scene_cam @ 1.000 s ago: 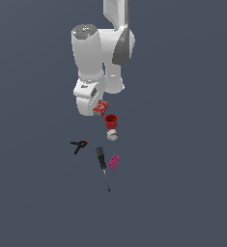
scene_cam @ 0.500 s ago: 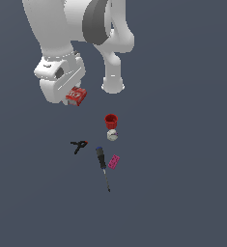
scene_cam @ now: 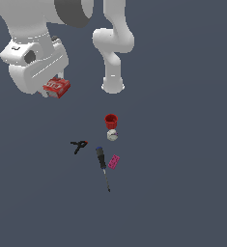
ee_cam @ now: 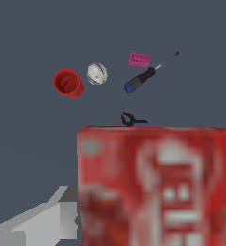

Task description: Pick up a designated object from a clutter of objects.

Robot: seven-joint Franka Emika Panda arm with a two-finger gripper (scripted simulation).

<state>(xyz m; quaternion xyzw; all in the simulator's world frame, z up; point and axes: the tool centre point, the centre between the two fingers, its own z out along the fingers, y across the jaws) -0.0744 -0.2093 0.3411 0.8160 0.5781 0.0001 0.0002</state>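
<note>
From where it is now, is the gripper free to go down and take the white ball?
Probably not: the gripper is shut on the red box, so it has no free grasp. The ball also touches the red cup.

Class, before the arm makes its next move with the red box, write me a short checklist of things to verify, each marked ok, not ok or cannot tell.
1. Red box held at the gripper: ok.
2. Box lifted clear of the remaining clutter: ok.
3. Red cup upright, white ball beside it: ok.
4. Screwdriver, pink block and black clamp lying apart from the box: ok.
5. Finger contact on the box's sides: cannot tell, fingers hidden.
</note>
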